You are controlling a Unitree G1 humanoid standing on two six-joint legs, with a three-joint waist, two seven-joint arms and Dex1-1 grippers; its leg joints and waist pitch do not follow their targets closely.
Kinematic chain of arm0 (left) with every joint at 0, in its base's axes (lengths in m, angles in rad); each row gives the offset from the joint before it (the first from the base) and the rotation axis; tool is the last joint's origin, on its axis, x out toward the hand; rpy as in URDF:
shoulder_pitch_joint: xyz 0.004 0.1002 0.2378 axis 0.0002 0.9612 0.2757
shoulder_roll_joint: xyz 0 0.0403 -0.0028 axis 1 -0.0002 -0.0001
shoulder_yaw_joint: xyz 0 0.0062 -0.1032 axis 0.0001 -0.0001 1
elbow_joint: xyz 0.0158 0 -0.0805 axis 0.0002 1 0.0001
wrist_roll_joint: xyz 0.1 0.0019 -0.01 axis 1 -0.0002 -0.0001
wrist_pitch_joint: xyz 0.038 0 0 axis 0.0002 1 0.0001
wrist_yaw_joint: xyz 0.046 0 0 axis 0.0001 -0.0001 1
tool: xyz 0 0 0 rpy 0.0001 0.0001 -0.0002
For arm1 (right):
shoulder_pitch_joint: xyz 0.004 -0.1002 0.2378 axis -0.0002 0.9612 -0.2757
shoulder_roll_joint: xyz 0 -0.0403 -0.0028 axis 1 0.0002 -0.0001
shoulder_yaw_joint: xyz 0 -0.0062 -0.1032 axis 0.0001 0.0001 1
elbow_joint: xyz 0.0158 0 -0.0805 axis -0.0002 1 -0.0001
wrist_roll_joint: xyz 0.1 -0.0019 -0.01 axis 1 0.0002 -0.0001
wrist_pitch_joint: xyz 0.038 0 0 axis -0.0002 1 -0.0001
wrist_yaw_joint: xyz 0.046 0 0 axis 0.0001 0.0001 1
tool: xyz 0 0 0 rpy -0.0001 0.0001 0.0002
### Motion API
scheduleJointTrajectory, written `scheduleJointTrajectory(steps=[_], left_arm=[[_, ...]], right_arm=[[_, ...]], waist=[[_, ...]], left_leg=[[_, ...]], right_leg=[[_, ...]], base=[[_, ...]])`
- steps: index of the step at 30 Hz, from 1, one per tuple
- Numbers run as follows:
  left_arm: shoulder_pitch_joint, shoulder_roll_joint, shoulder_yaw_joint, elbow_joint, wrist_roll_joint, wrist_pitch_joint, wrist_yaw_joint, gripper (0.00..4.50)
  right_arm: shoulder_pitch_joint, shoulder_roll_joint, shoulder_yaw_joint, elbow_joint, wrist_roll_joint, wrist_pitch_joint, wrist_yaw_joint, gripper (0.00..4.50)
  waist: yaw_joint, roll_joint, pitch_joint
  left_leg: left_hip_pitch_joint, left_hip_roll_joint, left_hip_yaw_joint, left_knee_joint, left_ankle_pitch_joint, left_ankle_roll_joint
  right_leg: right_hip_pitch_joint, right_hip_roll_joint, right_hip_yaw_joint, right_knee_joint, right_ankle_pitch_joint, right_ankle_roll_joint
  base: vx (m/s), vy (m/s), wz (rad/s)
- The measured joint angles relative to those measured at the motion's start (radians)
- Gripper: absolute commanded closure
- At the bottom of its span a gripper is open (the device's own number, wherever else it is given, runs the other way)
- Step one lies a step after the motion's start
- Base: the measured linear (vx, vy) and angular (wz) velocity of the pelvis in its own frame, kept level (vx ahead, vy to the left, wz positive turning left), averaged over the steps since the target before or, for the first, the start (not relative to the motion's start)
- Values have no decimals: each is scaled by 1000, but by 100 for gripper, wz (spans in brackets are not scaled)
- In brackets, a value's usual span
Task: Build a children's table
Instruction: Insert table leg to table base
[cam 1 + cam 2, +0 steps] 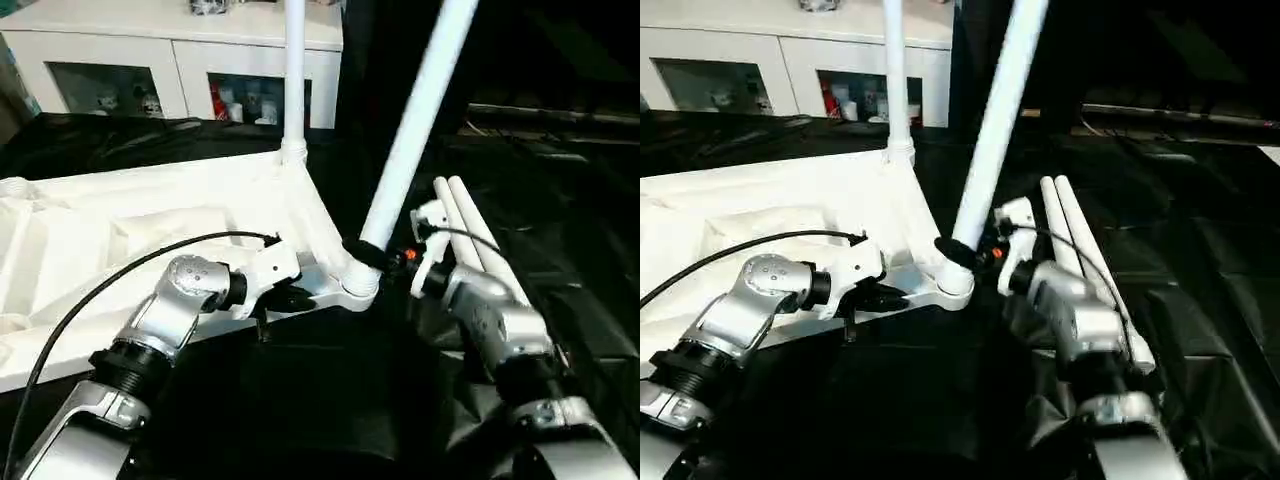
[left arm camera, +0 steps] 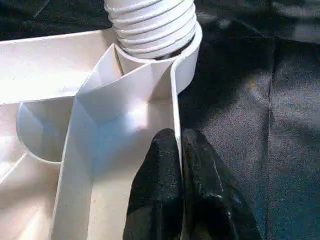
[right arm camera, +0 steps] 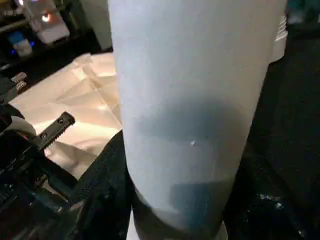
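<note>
Nearest, the left gripper (image 1: 300, 297) is pinched shut on the thin side wall of the upturned tabletop (image 1: 120, 240), one black finger (image 2: 155, 190) inside the wall and the other outside, just short of the near corner socket (image 1: 358, 285); that grip looks meant to keep the top from sliding or lifting while a leg goes in. At that socket the right gripper (image 1: 375, 255) is about half open around the base of a leg (image 1: 415, 120), its fingers clasping the tube just above the socket. This leg leans away to the right instead of standing straight, so it is probably not yet fully seated. Just beyond the right gripper two spare legs (image 1: 475, 235) lie side by side on the black cloth (image 1: 560, 250). Farther along the same edge, another leg (image 1: 294, 70) stands upright in the far corner socket. Behind everything stands a white cabinet (image 1: 180, 50).
</note>
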Motion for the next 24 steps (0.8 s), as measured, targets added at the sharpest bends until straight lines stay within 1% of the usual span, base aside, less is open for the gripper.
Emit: scheduleJointTrajectory(steps=[2, 5, 7, 9, 12, 15, 17, 24], left_arm=[[-3, 0, 0, 10, 0, -4, 0, 450], [-12, 1, -1, 24, 0, -6, -1, 450], [-16, 1, -2, 31, 0, -9, -1, 450], [-19, 1, -3, 39, 0, -12, -2, 450], [-21, 1, -6, 43, 0, -19, -3, 450], [-22, 5, -8, 45, 0, -23, -3, 450], [-24, 8, -10, 49, 0, -27, -3, 450], [-24, 26, -11, 51, 2, -47, -27, 450]], right_arm=[[25, 19, -12, 1, 3, -52, -10, 259], [53, 36, -16, 7, 3, -116, -21, 259], [61, 44, -10, 9, -6, -151, -31, 260], [77, 55, 1, 7, -27, -209, -45, 260], [91, 64, 11, 3, -50, -257, -54, 261], [90, 56, 39, -8, -81, -272, -51, 261], [83, 41, 58, -12, -95, -267, -42, 261], [50, 1, 88, -21, -103, -199, 41, 261]], waist=[[-1, 1, 0], [-4, 4, 1], [-4, 5, 1], [-4, 7, 0], [-4, 8, 0], [-7, 8, 0], [-7, 8, 0], [-8, 6, -1]], left_leg=[[1, 0, 0, 0, 0, 0], [1, 0, 0, 0, 0, 0], [2, 0, 0, -1, 0, 0], [2, 0, 0, -1, 0, -1], [2, 0, 0, -1, 0, -1], [2, 0, 0, -1, 0, -1], [3, 0, 0, -1, 0, -1], [2, 0, 0, -1, 0, 0]], right_leg=[[1, 0, 0, 0, 0, 0], [1, 0, 0, 0, 1, -2], [1, 0, 0, 0, 2, -3], [1, 0, 0, 0, 2, -3], [1, 0, 0, 0, 2, -3], [1, 0, 0, 0, 2, -3], [1, 0, 0, 0, 2, -2], [2, 0, 0, 0, 1, -2]], base=[[0, 0, 0], [0, 0, 0], [0, 0, 0], [0, 0, 0], [0, 0, 0], [0, 0, 0], [0, 0, 0], [0, 0, 0]])
